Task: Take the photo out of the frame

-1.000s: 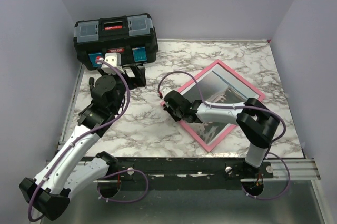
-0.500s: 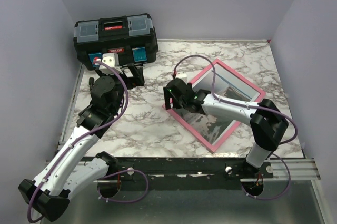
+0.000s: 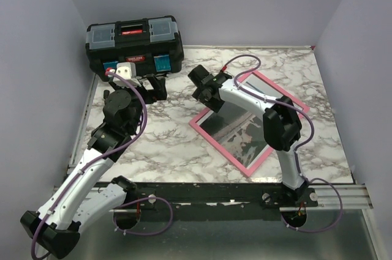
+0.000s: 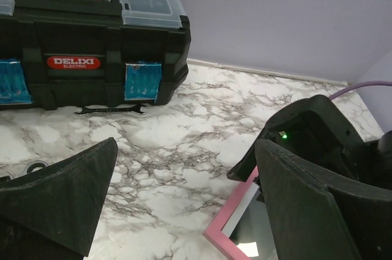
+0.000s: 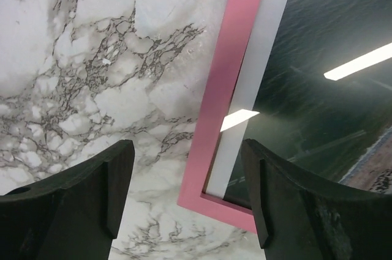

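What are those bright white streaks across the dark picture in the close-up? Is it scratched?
Probably not: in the right wrist view the streaks look like lamps mirrored on the glossy photo inside the frame; the left wrist view shows one similar bright patch near the frame's corner; the top view, only a pale sheen.

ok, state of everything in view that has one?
toolbox, lid closed
frame, lying flat, face up
photo, inside the frame, not taken out
left gripper, jaws wide open, empty
right gripper, jaws open, empty, above a corner of the frame
wrench, lying flat in front of the toolbox
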### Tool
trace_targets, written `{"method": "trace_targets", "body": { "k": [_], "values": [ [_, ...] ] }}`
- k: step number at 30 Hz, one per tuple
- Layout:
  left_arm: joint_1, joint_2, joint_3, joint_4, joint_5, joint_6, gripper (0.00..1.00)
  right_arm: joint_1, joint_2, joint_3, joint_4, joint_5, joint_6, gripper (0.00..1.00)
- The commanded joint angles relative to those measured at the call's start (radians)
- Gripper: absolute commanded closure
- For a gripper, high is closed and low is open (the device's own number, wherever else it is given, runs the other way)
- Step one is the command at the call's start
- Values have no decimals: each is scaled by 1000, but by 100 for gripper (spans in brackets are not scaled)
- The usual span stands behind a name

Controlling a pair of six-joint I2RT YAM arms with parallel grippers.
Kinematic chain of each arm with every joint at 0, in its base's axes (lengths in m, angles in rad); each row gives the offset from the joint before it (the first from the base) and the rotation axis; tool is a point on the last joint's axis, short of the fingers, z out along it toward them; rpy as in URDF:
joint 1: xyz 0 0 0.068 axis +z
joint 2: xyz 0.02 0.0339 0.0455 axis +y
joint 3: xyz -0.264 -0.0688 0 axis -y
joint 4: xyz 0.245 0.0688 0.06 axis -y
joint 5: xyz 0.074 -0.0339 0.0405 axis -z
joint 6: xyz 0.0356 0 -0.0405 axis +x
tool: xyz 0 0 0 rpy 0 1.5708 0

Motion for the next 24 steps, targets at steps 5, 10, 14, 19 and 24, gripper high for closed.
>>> {"method": "trace_targets", "body": {
  "k": [5, 10, 14, 19, 24],
  "values": [
    [4, -20, 6, 11, 34, -4, 1, -5, 86, 49, -98, 23, 146, 31],
    [4, -21, 8, 10, 39, -6, 1, -7, 166, 151, -195, 36, 173, 41],
    [4, -24, 8, 10, 43, -7, 1, -6, 209, 211, -222, 37, 176, 43],
    [4, -23, 7, 10, 45, -6, 1, -6, 242, 247, -251, 35, 202, 43],
    [4, -21, 7, 10, 48, -7, 1, -6, 252, 248, -248, 43, 226, 47]
  ]
}}
